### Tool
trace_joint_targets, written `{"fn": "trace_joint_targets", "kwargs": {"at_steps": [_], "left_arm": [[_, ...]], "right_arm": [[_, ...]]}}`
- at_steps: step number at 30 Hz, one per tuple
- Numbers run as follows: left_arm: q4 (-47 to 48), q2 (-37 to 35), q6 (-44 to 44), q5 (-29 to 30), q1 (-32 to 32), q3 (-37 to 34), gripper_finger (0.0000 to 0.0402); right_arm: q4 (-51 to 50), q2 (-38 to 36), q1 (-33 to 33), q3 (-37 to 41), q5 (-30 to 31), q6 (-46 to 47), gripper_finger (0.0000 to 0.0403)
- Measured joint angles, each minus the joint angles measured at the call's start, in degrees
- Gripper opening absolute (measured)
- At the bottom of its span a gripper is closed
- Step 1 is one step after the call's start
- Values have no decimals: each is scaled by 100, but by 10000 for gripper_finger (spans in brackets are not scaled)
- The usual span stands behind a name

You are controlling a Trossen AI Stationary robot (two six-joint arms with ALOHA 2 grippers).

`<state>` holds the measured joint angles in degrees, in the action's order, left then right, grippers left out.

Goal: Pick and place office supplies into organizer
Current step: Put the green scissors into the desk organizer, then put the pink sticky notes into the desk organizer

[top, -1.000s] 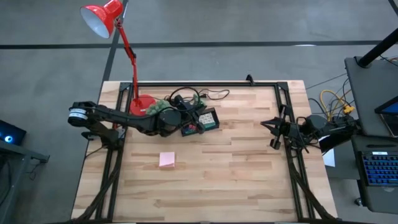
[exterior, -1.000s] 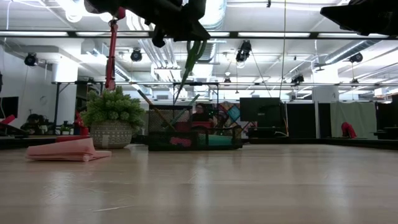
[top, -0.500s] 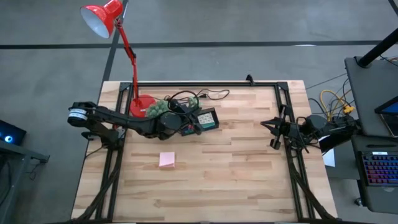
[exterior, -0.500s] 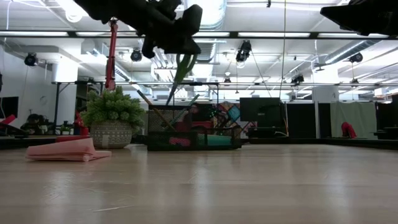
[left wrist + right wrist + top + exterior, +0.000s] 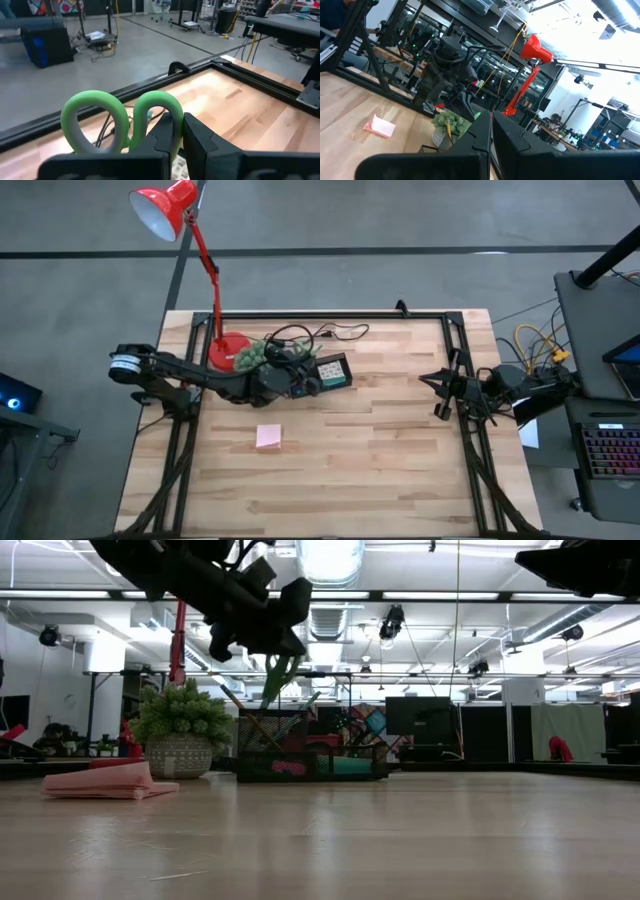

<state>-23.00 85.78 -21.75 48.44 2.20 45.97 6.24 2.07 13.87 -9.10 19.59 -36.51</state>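
While the left gripper [image 5: 275, 652], fingers clamped on the green-handled scissors [image 5: 120, 120], has come down over the organizer's left part, placement looks unfinished; right gripper [image 5: 440, 393] waits closed.

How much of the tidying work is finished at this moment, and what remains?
Done: several supplies already stand in the black organizer. In hand: the left gripper, jaws shut, holds the green-handled scissors above the organizer's left end. Left: the pink sticky-note pad lies on the table. The right gripper waits, shut, at the table's right edge.
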Motion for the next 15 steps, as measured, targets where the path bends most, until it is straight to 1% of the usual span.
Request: {"fn": "trace_joint_targets", "kwargs": {"at_steps": [4,6,15], "left_arm": [[-60,-2,-152,1,-27,-131,5],[-78,-7,-210,1,-45,-143,15],[4,19,-322,-3,-103,-170,105]], "right_arm": [[1,0,-1,0,-2,-2,9],[2,0,0,0,-2,0,9],[1,0,-1,0,-2,0,9]]}}
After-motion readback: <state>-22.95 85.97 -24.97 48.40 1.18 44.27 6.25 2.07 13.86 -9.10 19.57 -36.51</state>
